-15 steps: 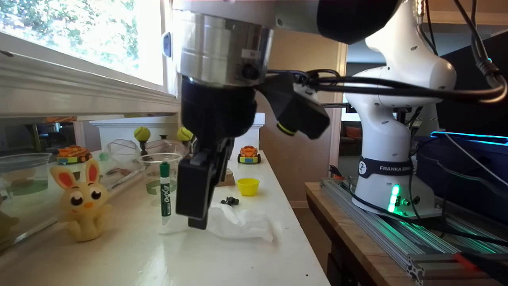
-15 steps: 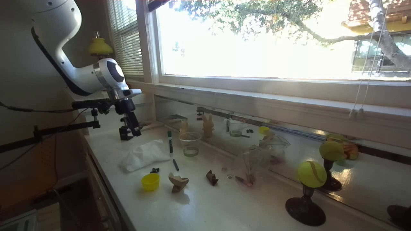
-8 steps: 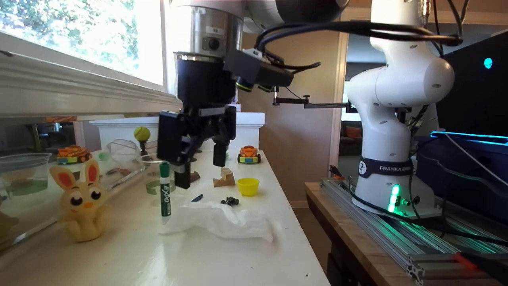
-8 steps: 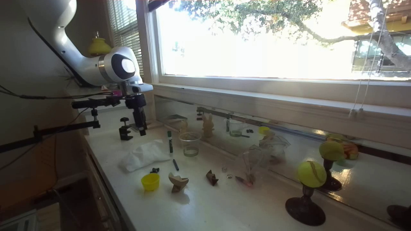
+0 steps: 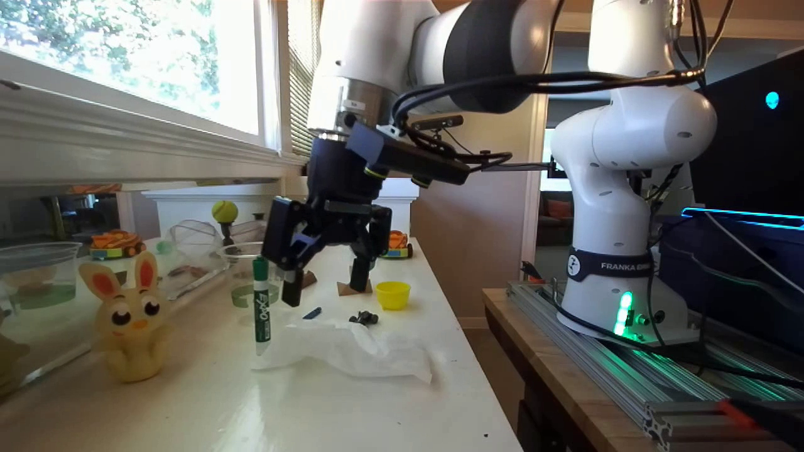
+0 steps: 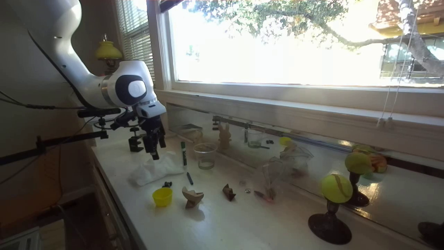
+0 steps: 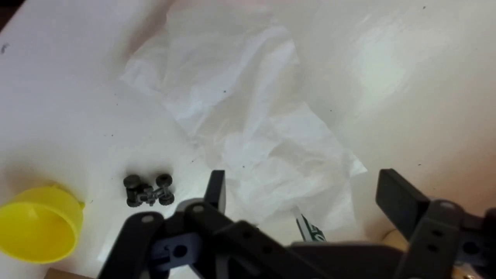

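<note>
In an exterior view, the jaws point down over the bench (image 5: 377, 414), spread wide, with a free gap between them. Landmark: the creased white sheet (image 5: 358, 351), lying on the bench. The green-capped marker (image 5: 262, 307) stands upright at the left end of the sheet as seen here; contact between the two cannot be told. The rabbit figurine (image 5: 133, 320) sits well left of the sheet. The black wheeled part (image 5: 363, 318) and the yellow cup (image 5: 393, 295) rest behind the sheet, the cup farther off.

In an exterior view, the jaws hang above the sheet and apart from it. The clear cup (image 6: 205, 156) stands right of the sheet, past the marker.

In the wrist view, the pads (image 7: 399, 201) of the jaws stand far apart, gripping nothing. The sheet lies below and extends across the gap. The wheeled part lies left of the sheet.
</note>
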Controlling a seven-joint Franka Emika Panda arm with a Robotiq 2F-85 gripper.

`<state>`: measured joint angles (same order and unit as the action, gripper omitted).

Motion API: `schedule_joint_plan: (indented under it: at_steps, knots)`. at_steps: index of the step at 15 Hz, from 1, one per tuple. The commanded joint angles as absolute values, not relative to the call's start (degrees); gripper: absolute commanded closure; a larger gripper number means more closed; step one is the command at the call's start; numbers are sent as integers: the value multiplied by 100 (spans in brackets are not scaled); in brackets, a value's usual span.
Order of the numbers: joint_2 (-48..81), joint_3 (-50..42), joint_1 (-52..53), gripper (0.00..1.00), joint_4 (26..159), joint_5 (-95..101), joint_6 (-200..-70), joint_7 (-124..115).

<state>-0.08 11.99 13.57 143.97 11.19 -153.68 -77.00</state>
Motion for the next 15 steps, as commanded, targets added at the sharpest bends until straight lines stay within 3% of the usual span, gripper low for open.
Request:
schedule_joint_plan:
  at_steps: [1, 15]
  knots:
    - [-258, 1243, 1336, 0, 14831, 789, -15627, -8115]
    - [133, 1143, 1265, 1, 15166, 1213, -16433, -9663]
